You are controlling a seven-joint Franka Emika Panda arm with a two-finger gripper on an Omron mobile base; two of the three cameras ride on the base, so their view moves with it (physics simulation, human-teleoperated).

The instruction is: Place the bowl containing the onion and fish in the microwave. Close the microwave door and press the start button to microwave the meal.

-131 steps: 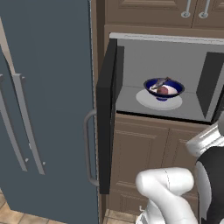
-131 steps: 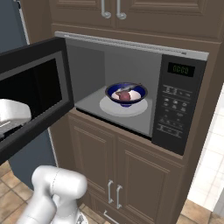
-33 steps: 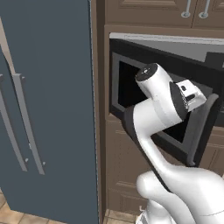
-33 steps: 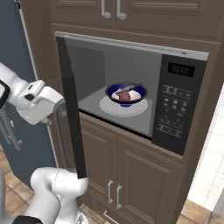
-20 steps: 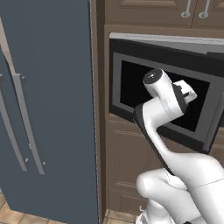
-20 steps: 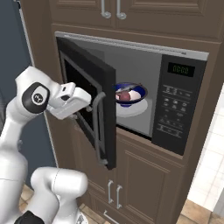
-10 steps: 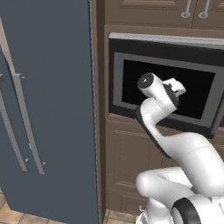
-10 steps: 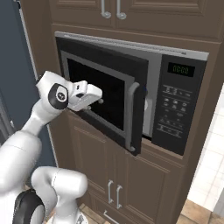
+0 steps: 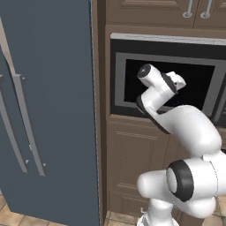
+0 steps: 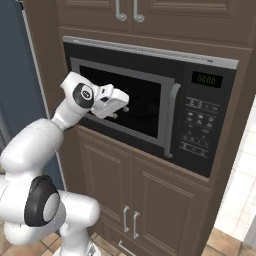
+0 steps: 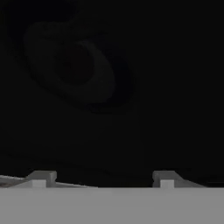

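Right base view: one microwave (image 10: 200,120) built into the brown cabinets, and its one door (image 10: 145,107) looks flush with the front, with the single grey bar handle (image 10: 171,120) upright along its right edge. One green display (image 10: 207,79) sits above the button panel (image 10: 195,130). The pincer (image 10: 121,110) is right up against the dark window, at its left part. Hand view has two finger tips (image 11: 40,178) well apart with nothing between them, so the pincer is released, not grasping anything. Through the dark glass there's one faint round shape, probably the bowl (image 11: 76,70) on the turntable; can't make out the onion or fish. Two handles (image 10: 127,11) on the upper cabinet, two (image 10: 129,220) below. Left base view has the blue-grey fridge (image 9: 44,110) with two long bars (image 9: 26,123).
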